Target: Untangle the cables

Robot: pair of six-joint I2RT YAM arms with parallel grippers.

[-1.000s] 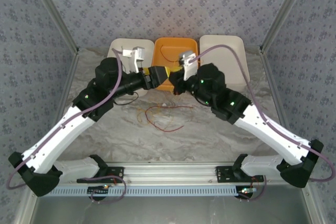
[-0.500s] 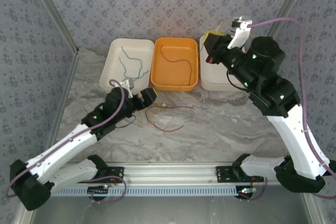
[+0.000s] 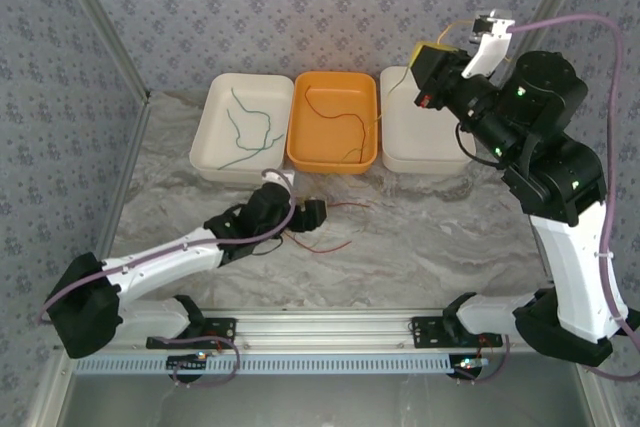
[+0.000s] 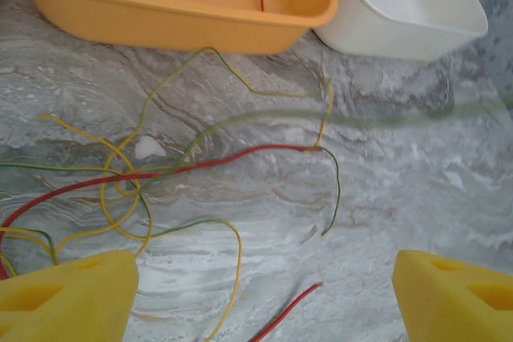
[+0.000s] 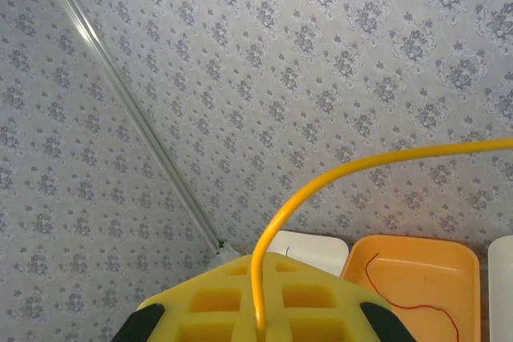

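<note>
Reaching low, L fingers (image 3: 308, 215) over cables (image 4: 192, 166).

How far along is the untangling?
Done: a green cable in the left tray, a red cable in the orange tray. In hand: right gripper holds a yellow cable aloft. Remaining: the tangle on the table under the open left gripper.
</note>
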